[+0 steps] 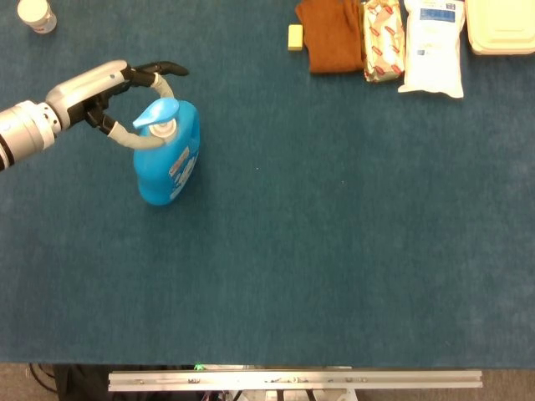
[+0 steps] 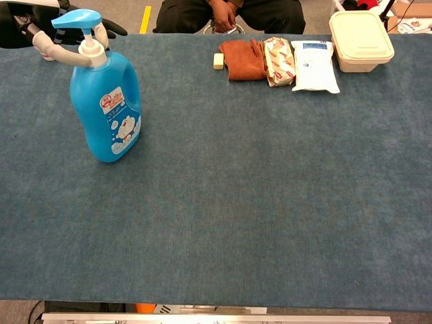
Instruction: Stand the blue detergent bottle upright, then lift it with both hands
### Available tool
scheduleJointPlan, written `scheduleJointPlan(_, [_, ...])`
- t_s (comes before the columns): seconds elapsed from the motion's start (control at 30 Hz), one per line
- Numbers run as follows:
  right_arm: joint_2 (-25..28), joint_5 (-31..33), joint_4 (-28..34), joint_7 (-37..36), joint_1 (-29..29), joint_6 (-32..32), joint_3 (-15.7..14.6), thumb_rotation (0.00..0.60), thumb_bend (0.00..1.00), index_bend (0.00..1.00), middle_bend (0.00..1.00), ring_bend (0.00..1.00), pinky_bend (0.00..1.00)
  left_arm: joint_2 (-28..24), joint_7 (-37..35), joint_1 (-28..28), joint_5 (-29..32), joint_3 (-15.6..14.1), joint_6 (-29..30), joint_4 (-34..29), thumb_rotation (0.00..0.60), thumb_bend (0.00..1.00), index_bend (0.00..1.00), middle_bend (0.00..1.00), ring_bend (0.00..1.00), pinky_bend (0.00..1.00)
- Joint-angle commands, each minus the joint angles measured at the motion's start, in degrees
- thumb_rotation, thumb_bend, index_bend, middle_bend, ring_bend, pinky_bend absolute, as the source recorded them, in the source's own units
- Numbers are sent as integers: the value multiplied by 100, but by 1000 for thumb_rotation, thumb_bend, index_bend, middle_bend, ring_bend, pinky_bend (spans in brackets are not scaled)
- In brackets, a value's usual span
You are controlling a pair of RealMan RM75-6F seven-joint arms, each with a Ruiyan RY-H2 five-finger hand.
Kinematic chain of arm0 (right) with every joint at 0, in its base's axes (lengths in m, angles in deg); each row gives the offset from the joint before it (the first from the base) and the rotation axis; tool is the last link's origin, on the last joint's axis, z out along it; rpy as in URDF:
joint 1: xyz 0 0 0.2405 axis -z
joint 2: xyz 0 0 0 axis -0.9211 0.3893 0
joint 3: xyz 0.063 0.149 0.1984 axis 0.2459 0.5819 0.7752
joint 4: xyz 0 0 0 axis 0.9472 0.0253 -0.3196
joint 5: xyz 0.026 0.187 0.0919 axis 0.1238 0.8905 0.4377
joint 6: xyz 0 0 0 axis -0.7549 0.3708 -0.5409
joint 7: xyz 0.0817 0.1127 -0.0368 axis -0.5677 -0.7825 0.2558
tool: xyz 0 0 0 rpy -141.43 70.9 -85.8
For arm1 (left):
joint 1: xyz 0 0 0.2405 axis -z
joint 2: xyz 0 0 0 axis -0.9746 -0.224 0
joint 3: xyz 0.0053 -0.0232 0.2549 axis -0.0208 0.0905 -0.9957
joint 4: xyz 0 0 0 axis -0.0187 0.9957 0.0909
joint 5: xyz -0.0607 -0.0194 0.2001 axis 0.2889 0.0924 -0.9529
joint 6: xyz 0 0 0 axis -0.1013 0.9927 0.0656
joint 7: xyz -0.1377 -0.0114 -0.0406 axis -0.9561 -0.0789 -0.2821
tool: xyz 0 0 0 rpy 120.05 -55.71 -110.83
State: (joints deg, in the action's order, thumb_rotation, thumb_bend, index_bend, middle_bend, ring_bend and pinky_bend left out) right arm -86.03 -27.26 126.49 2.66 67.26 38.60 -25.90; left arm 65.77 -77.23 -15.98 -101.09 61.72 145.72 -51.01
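Note:
The blue detergent bottle (image 1: 167, 163) (image 2: 106, 108) stands nearly upright on the blue table cloth at the left, its pump spout pointing left. My left hand (image 1: 107, 90) (image 2: 37, 20) reaches in from the left edge and holds the bottle at the pump neck. One pale finger (image 1: 132, 139) (image 2: 61, 54) curls under the spout and another passes behind it. The bottle's printed label faces right and towards the front. My right hand appears in neither view.
A white-capped jar (image 1: 36, 14) stands at the far left corner. Along the far edge lie a small yellow block (image 2: 218, 61), a brown cloth (image 2: 244, 59), a snack packet (image 2: 279, 61), a white pack (image 2: 314, 65) and a cream lidded box (image 2: 361, 39). A person (image 2: 229, 13) sits behind the table.

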Motion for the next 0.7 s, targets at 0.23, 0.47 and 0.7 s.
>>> scheduleJointPlan(0.23, [-8,9,-7,-6,8,7,3,600,179,248,277,114,159,3,-115,-20,38,-70,84,89,600,247,375,72,0,62])
scheduleJointPlan(0.47, [2,11,8,11,12,20,9,600,179,248,278,114,159,-33,-212,-51,17,-130,213,146,600,248,369,67,0,56])
scheduleJointPlan(0.7, [8,0,41,40,1,10,11,600,179,248,277,114,157,-70,-244,-88,-43,-228,308,184,600,248,368,63,0,55])
